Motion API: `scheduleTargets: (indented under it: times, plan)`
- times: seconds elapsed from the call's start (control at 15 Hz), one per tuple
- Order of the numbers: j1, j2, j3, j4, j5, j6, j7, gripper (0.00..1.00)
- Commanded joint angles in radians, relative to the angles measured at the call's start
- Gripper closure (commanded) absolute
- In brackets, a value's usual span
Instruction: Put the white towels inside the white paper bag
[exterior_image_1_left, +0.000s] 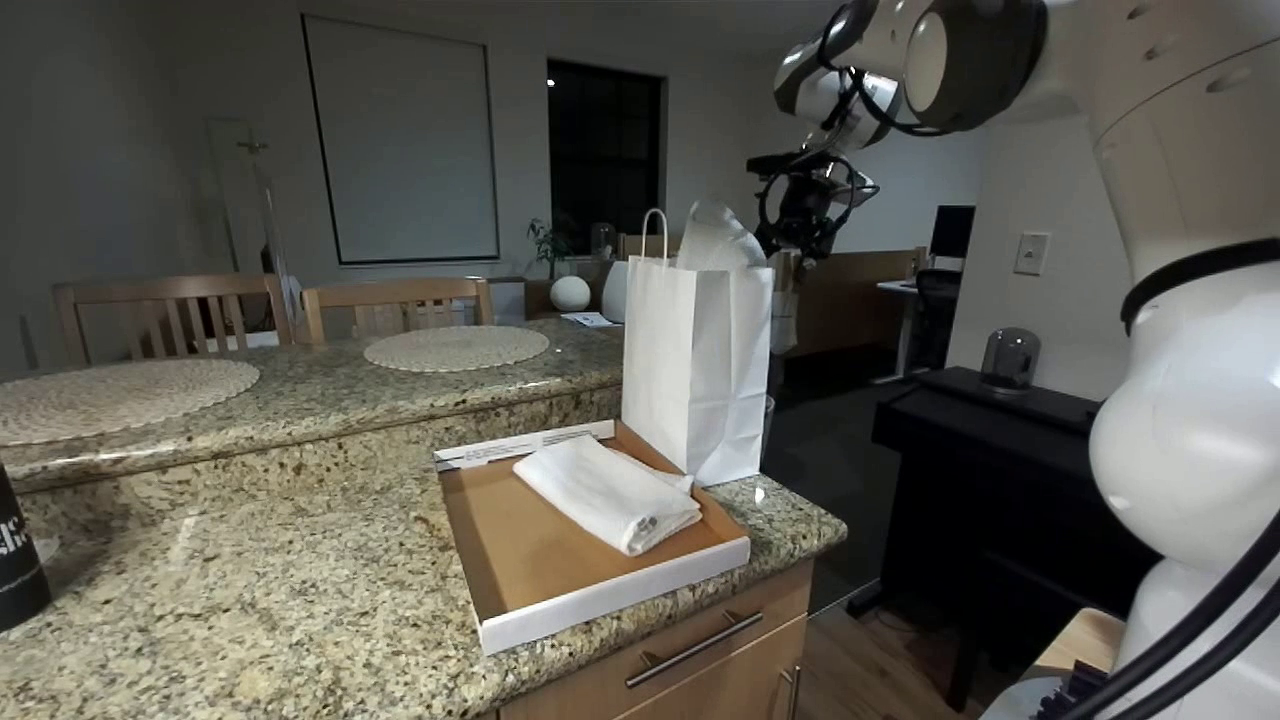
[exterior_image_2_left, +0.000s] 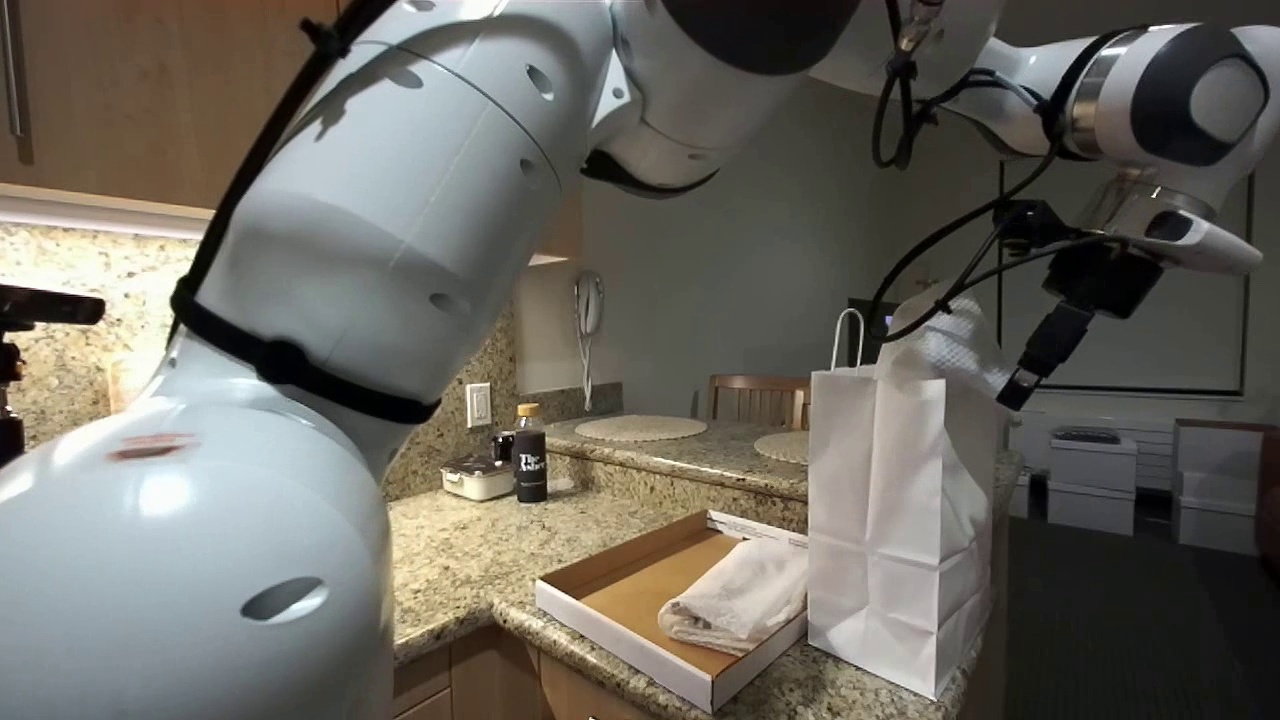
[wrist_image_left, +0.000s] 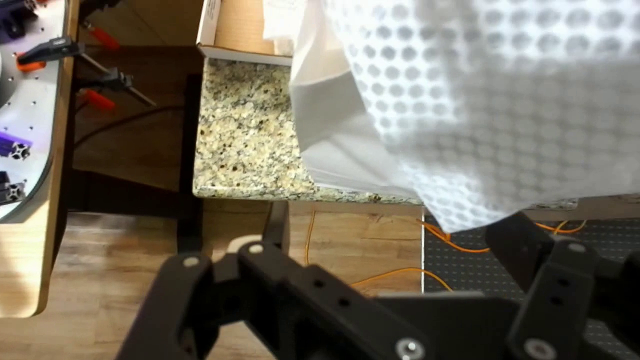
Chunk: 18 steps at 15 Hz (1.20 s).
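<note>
I'd call it about half done: a dimpled white towel (exterior_image_1_left: 718, 240) pokes up in a soft peak from the white paper bag (exterior_image_1_left: 670, 365), not fully down inside, while a rumpled, folded white towel (exterior_image_1_left: 610, 492) waits in the shallow, brown-lined cardboard tray (exterior_image_1_left: 520, 545) at the front edge of the speckled granite countertop (exterior_image_1_left: 300, 600). The bag stands upright beside the tray at the countertop's free end, its paper crisply creased; next to the peak, the gripper (wrist_image_left: 397, 222) has its jaws spread apart, apparently clamping nothing.

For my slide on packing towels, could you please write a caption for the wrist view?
Open gripper near a dimpled white towel that sticks out of the white paper bag.
</note>
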Motion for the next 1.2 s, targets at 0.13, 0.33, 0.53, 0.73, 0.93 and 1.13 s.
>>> scheduleTargets:
  times: [0.13,0.33,0.53,0.73,0.93,1.13]
  plan:
    - [-0.053,-0.047,0.035,-0.002,0.201,-0.028,-0.055,0.00]
    - [-0.067,-0.042,0.077,0.032,0.269,-0.084,-0.127,0.00]
    - [-0.059,-0.040,0.097,0.064,0.291,-0.162,-0.220,0.00]
    - [-0.063,-0.036,0.102,0.091,0.294,-0.234,-0.301,0.27]
    - [-0.056,-0.061,0.105,0.095,0.269,-0.252,-0.372,0.47]
    - [-0.032,-0.094,0.109,0.111,0.248,-0.251,-0.456,0.66]
